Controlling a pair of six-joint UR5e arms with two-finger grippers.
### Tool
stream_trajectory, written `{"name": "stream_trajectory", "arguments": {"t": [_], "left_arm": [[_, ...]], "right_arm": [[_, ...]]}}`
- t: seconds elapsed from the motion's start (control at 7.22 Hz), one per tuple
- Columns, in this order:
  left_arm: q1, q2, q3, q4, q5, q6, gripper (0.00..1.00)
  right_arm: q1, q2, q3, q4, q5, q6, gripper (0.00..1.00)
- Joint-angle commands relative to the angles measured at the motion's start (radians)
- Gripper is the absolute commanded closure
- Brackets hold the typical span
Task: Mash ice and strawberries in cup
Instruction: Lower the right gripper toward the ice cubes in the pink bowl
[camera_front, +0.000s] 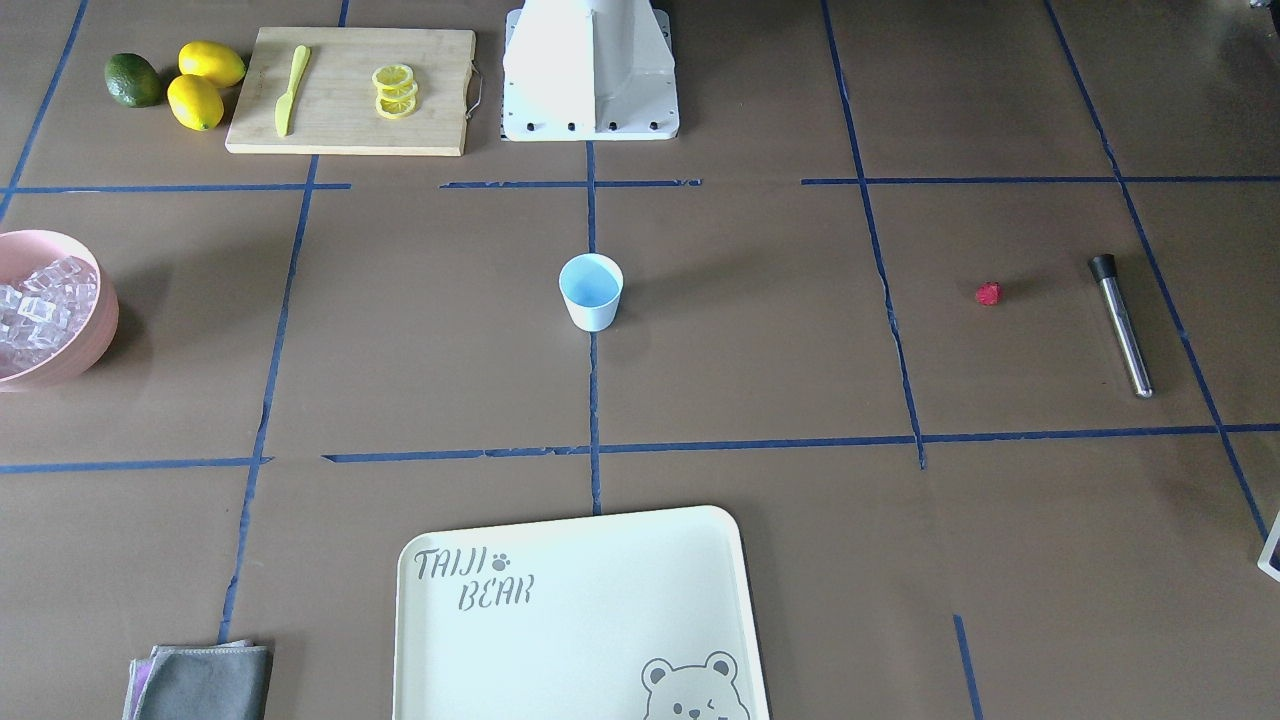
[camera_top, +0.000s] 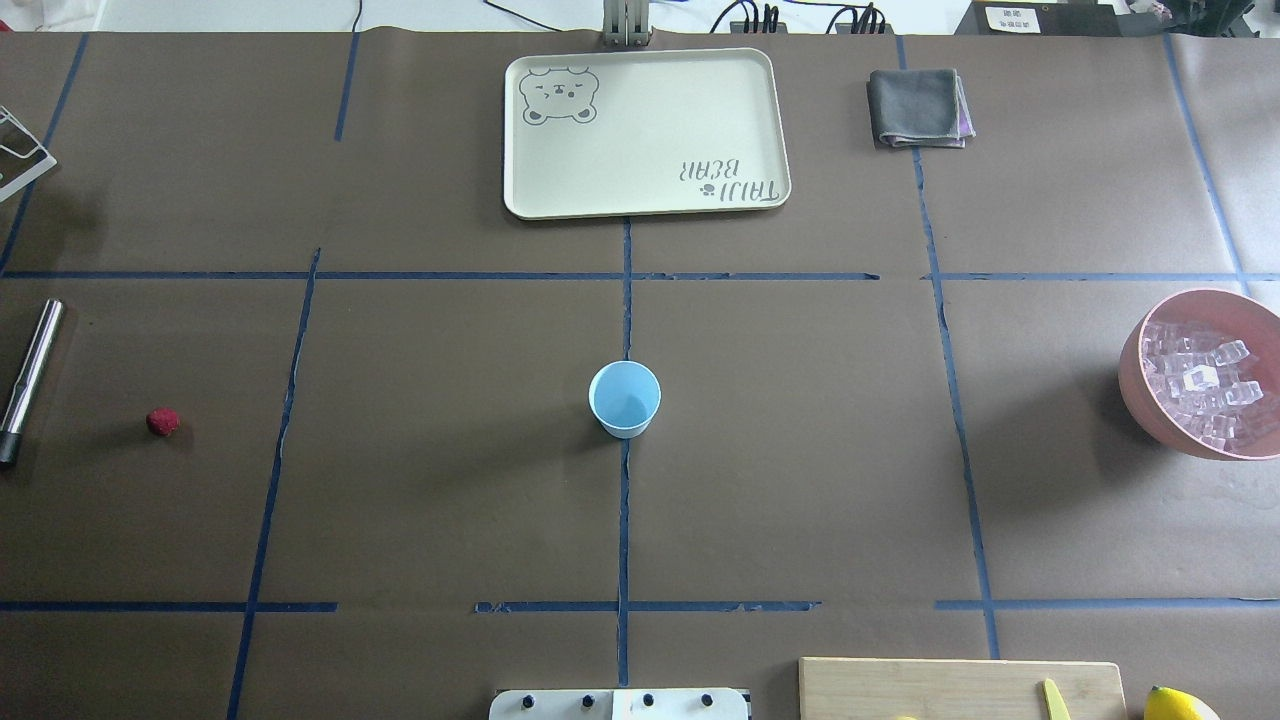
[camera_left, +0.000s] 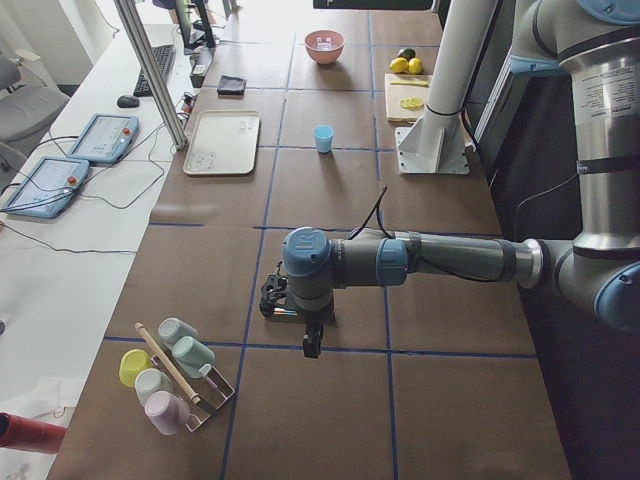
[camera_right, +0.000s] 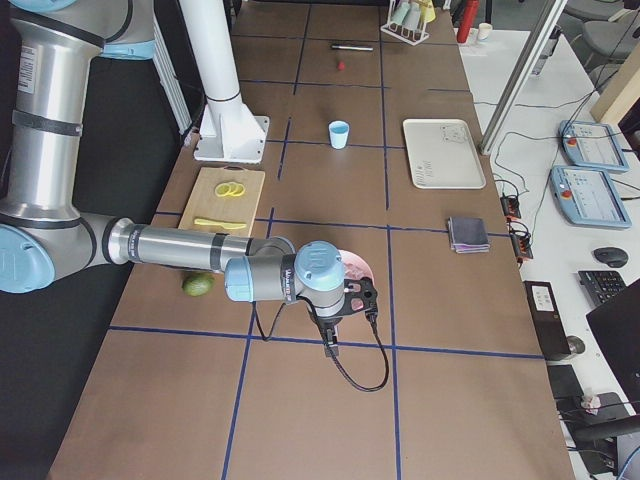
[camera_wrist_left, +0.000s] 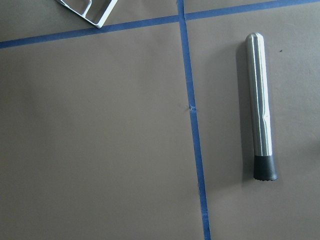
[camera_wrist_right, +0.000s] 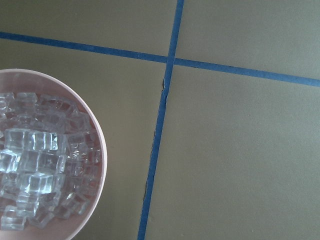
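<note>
The light-blue cup (camera_top: 625, 399) stands upright and empty at the table's middle, also in the front view (camera_front: 591, 291). The red strawberry (camera_top: 163, 421) lies on the table far to the left, next to a steel muddler (camera_top: 28, 375) with a black tip. Ice cubes (camera_top: 1205, 385) fill the pink bowl (camera_top: 1135, 400) at the right edge. My left gripper (camera_left: 276, 300) hangs above the muddler (camera_wrist_left: 260, 105); I cannot tell if it is open. My right gripper (camera_right: 362, 295) hangs by the bowl's rim (camera_wrist_right: 102, 165), over the ice (camera_wrist_right: 35, 170); I cannot tell its state.
A cream tray (camera_top: 760, 130) lies at the far side, with a grey cloth (camera_top: 918, 107) beside it. A cutting board (camera_front: 430, 90) with lemon slices and a yellow knife, two lemons (camera_front: 205, 80) and an avocado (camera_front: 133, 80) sit near the robot base. A cup rack (camera_left: 175, 375) stands at the left end.
</note>
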Motion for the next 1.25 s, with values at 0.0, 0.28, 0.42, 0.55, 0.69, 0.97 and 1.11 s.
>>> {"name": "stream_trajectory", "arguments": {"t": [0.0, 0.28, 0.42, 0.55, 0.69, 0.97, 1.11], "left_arm": [[0.001, 0.000, 0.002, 0.000, 0.000, -0.002, 0.00], [0.001, 0.000, 0.000, 0.002, 0.000, -0.002, 0.00], [0.001, -0.001, 0.002, 0.000, 0.000, -0.002, 0.00], [0.001, 0.000, 0.002, 0.002, -0.002, -0.002, 0.00], [0.001, 0.000, 0.002, 0.002, 0.000, -0.002, 0.00], [0.001, 0.002, 0.000, 0.003, 0.000, -0.002, 0.00], [0.001, 0.003, 0.000, 0.003, 0.000, -0.002, 0.00]], "right_arm": [[0.000, 0.000, 0.000, -0.001, 0.000, -0.001, 0.00], [-0.002, 0.001, 0.000, 0.001, 0.000, -0.001, 0.00], [-0.027, 0.007, 0.018, 0.001, 0.000, 0.002, 0.00], [-0.060, 0.007, 0.043, 0.002, 0.000, 0.057, 0.00], [-0.110, 0.007, 0.095, 0.002, -0.003, 0.156, 0.00], [-0.196, 0.007, 0.146, 0.004, -0.009, 0.276, 0.00], [-0.240, 0.006, 0.146, 0.047, -0.020, 0.324, 0.00]]}}
